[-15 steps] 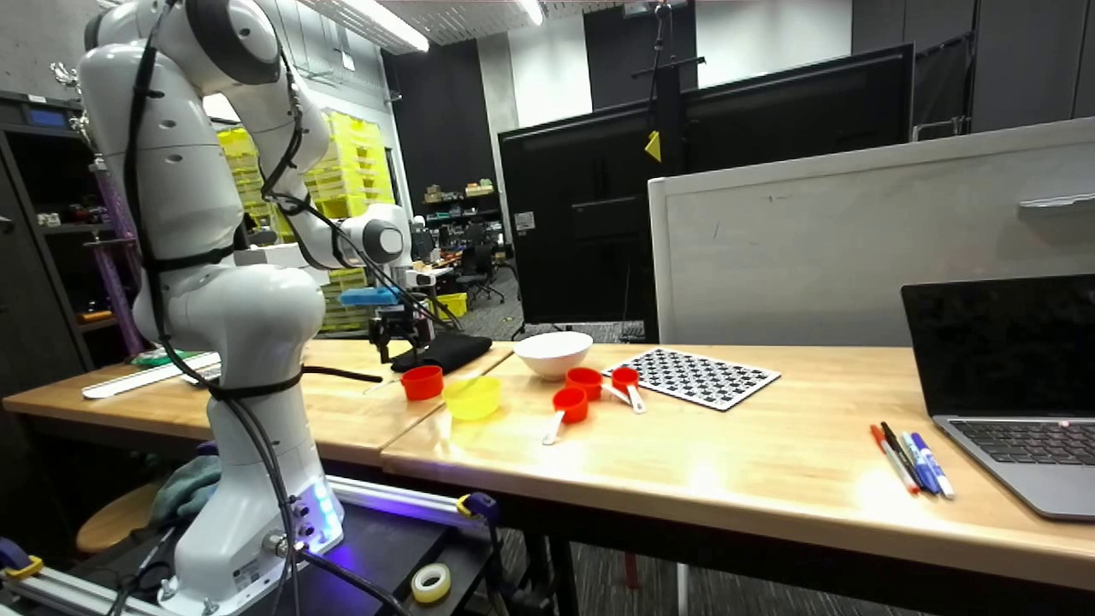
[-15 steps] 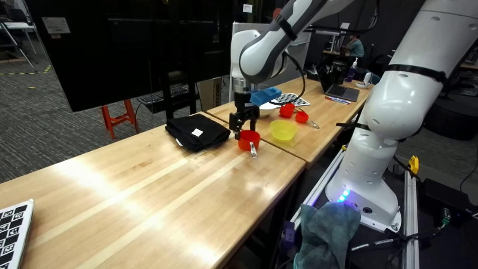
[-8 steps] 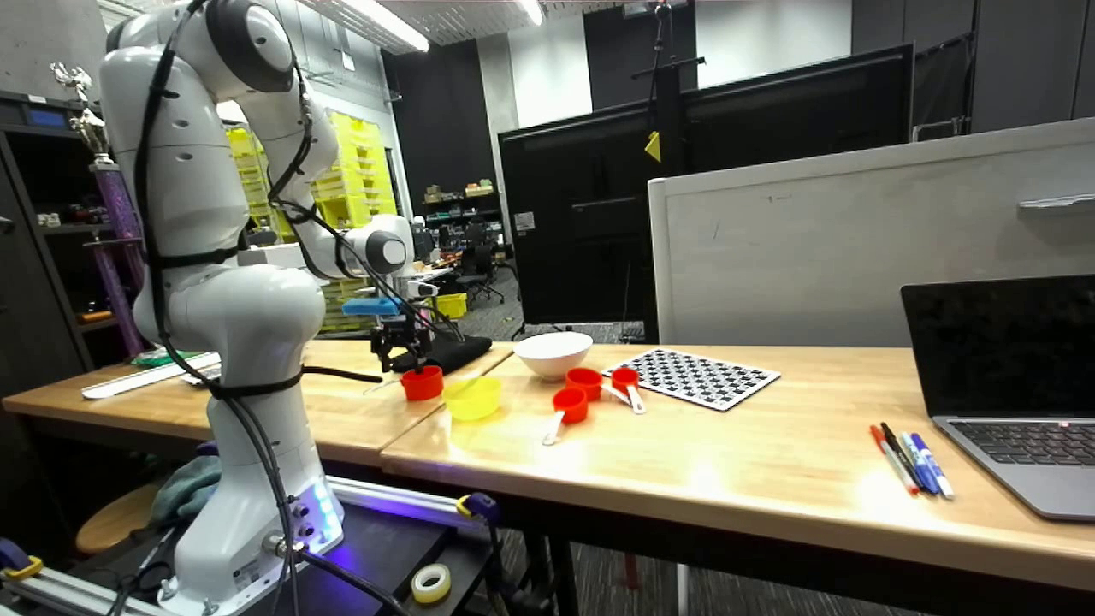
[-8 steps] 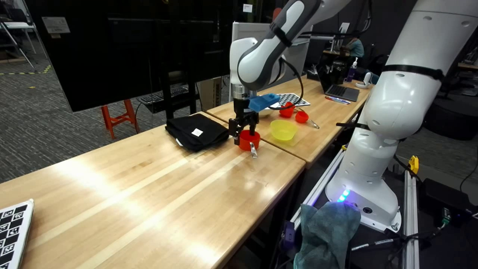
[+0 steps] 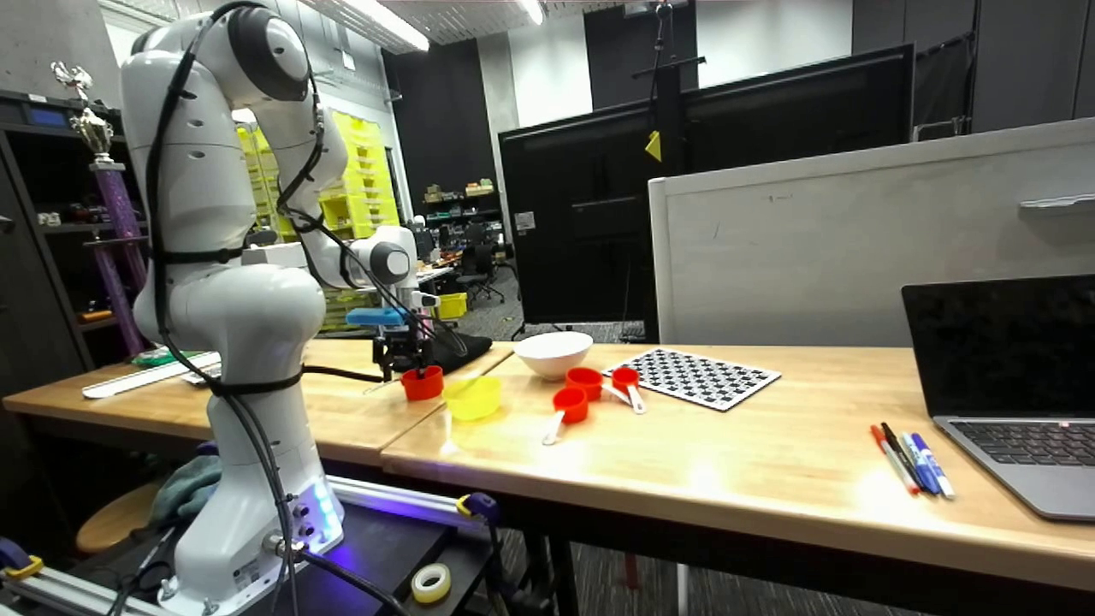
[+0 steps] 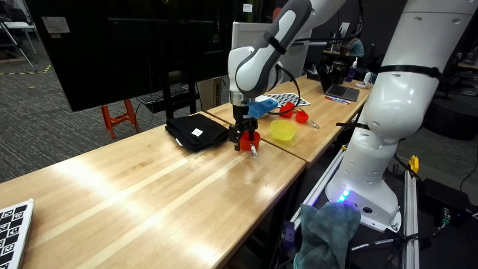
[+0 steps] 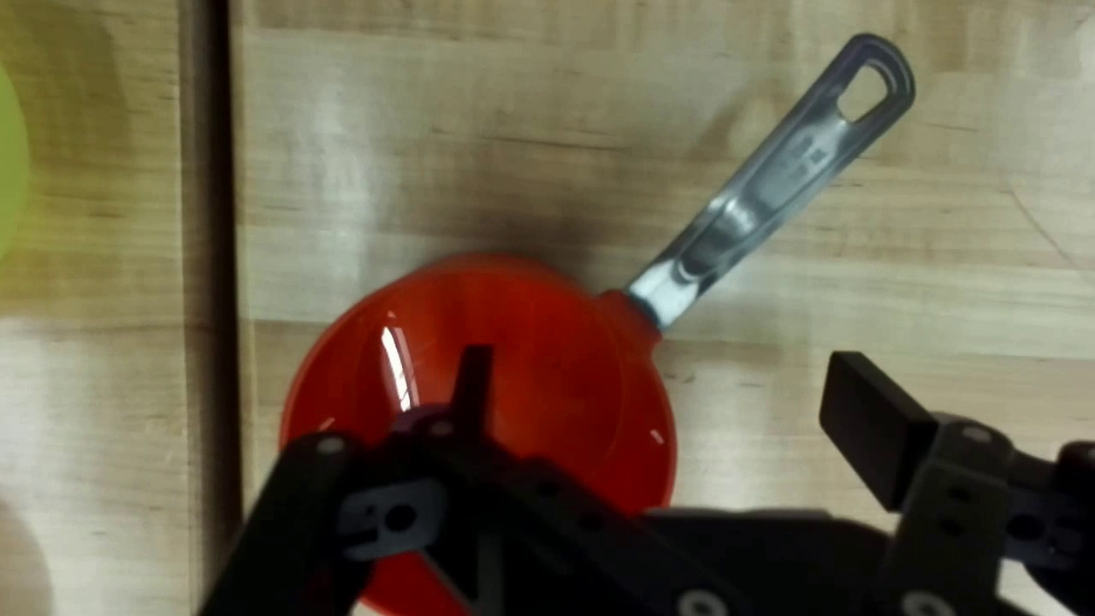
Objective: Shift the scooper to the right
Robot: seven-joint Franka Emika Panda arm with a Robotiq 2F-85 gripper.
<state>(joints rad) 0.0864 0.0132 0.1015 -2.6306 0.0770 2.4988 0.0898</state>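
Under the gripper (image 7: 667,398), the scooper (image 7: 556,368), a red measuring cup with a round bowl and a grey handle (image 7: 774,184), is set upright on the wooden table (image 6: 157,179). The gripper is unclenched: its fingers are spread well apart, and the scooper's wall is straddled by them rather than gripped. The inner finger (image 7: 473,389) is held over or within the bowl, though its depth cannot be told; the outer finger (image 7: 877,428) is placed outside, with a gap seen in the wrist view between it and the wall. The handle is pointed obliquely away from the gripper.

Just beside the scooper, on the inner finger's side, the table is divided by a dark seam (image 7: 208,257). Past that seam, near the gripper, a yellow bowl (image 6: 283,130) is placed. Farther from the gripper on the same side, a white bowl (image 5: 553,355), three more red measuring cups (image 5: 571,404) and a black-and-white patterned board (image 5: 691,376) are gathered. Well apart from the gripper, beyond the board, several pens (image 5: 932,464) and a laptop (image 5: 1001,342) with raised lid are laid out. Near the gripper, on the side away from the robot's base (image 6: 368,179), a folded black cloth (image 6: 207,130) is laid. Above the fingers, a blue block (image 6: 263,107) is mounted at the wrist.
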